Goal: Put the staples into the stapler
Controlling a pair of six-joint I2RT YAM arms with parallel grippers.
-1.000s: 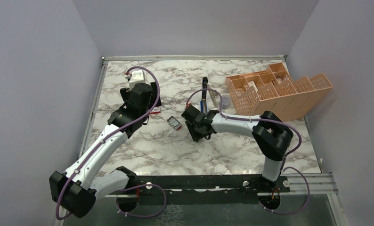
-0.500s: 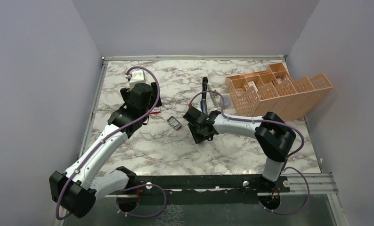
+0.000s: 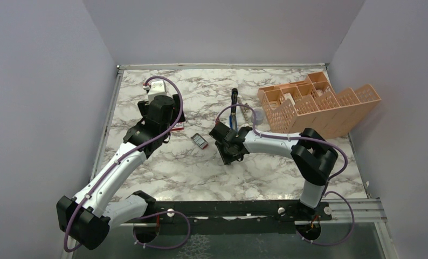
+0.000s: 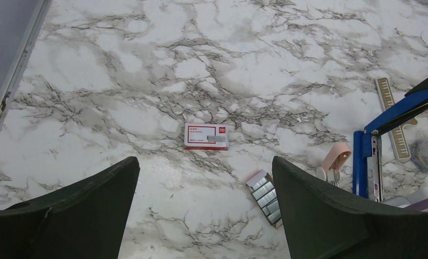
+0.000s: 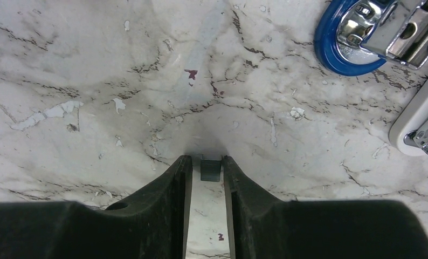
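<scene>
The blue and black stapler [image 3: 233,108] lies on the marble at centre back; its blue and chrome end [image 5: 344,38] fills the right wrist view's top right corner. The staples [image 3: 200,141] sit in a small dark tray [image 4: 266,194], below the red-and-white box [image 4: 206,136]. One short staple strip [image 5: 211,168] lies on the table between the fingertips of my right gripper [image 5: 207,159] [image 3: 228,155]. The jaws stand narrow around it, with a slim gap on the left side. My left gripper [image 4: 205,162] [image 3: 168,116] hovers wide open above the box and holds nothing.
An orange compartment organiser [image 3: 314,105] stands at the back right. A pink clip-like tool [image 4: 335,159] and a thin metal strip [image 4: 395,124] lie close to the stapler. A pale grey object [image 5: 416,124] rests just right of my right gripper.
My right gripper's jaws have drawn much closer together around the staple strip, and that arm has edged slightly. The left arm has not moved.
</scene>
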